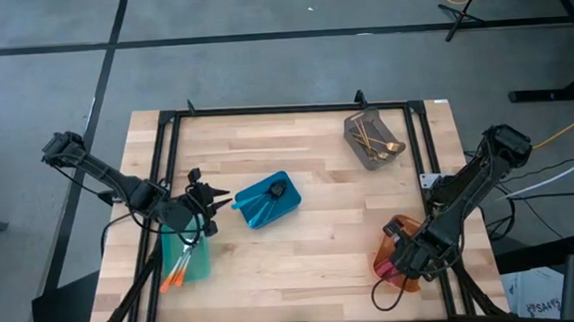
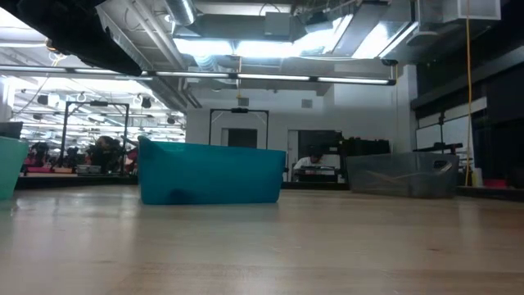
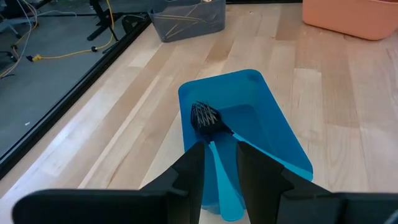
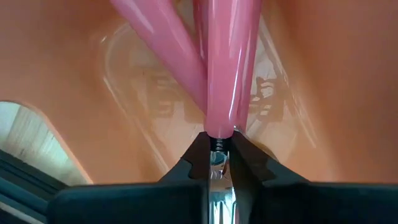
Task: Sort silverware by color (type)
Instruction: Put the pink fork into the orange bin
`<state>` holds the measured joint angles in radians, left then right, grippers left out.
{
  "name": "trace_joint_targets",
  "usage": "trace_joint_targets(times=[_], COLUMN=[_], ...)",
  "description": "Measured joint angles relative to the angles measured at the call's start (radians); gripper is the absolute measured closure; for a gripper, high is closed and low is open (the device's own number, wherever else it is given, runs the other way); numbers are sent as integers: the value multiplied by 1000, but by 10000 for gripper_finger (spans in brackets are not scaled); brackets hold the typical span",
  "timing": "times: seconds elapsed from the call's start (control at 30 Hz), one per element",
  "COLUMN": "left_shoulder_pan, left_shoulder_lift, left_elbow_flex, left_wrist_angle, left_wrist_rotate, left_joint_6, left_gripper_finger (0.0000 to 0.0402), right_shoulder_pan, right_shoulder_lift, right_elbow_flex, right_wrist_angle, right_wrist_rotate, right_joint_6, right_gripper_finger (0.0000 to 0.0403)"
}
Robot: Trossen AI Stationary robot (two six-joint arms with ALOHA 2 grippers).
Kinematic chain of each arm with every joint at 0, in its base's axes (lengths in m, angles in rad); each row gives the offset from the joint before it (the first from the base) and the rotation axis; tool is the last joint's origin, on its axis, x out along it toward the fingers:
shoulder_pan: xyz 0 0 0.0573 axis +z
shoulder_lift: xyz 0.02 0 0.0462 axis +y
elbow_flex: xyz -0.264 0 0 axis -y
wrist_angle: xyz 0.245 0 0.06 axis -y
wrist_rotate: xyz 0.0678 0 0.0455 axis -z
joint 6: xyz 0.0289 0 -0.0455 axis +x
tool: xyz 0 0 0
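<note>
My left gripper (image 1: 212, 198) (image 3: 219, 144) is part open and holds nothing. A blue-handled fork (image 3: 205, 117) lies in the blue bin (image 1: 266, 200) (image 3: 273, 124). My right gripper (image 1: 405, 257) (image 4: 217, 140) points down into the orange bin (image 1: 396, 236) (image 4: 323, 74) at the near right. It is shut on a pink-handled utensil (image 4: 225, 68). A second pink handle (image 4: 158, 40) lies beside it on the bin floor. The teal bin (image 1: 186, 255) holds orange-handled utensils (image 1: 177, 273). The grey bin (image 1: 373, 139) holds gold ones (image 1: 376, 146). My left gripper has nothing between its two fingers. The fingers slant down toward the table's right and stay clear of the fork's handle. The fork's head lies away from the fingertips, in the blue bin. My right gripper pinches the utensil's metal neck (image 4: 217, 145), right where it meets the pink handle, between its two fingers. It comes from above, pointing down into the orange bin. The handle runs on past the fingertips toward the bin floor.
A black frame (image 1: 294, 111) runs around the wooden table top. The blue bin (image 2: 211, 172) stands mid-table, the grey bin (image 2: 401, 174) at the far right and the teal bin (image 2: 10, 168) at the near left. Bare wood lies between the bins.
</note>
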<state>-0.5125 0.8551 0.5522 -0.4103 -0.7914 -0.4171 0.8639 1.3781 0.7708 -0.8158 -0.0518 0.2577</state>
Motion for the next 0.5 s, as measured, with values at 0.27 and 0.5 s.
trace_joint_targets(times=[0.27, 0.5], left_shoulder_pan=[0, 0], left_shoulder_lift=[0, 0], left_elbow_flex=[0, 0], left_wrist_angle=[0, 0], left_wrist_rotate=[0, 0], left_joint_6=[0, 0], left_gripper_finger=[316, 316], right_shoulder_pan=[0, 0], right_shoulder_lift=[0, 0], right_elbow_flex=[0, 0], right_wrist_angle=[0, 0], right_wrist_rotate=[77, 79], right_joint_6=[135, 128], right_gripper_finger=[302, 281])
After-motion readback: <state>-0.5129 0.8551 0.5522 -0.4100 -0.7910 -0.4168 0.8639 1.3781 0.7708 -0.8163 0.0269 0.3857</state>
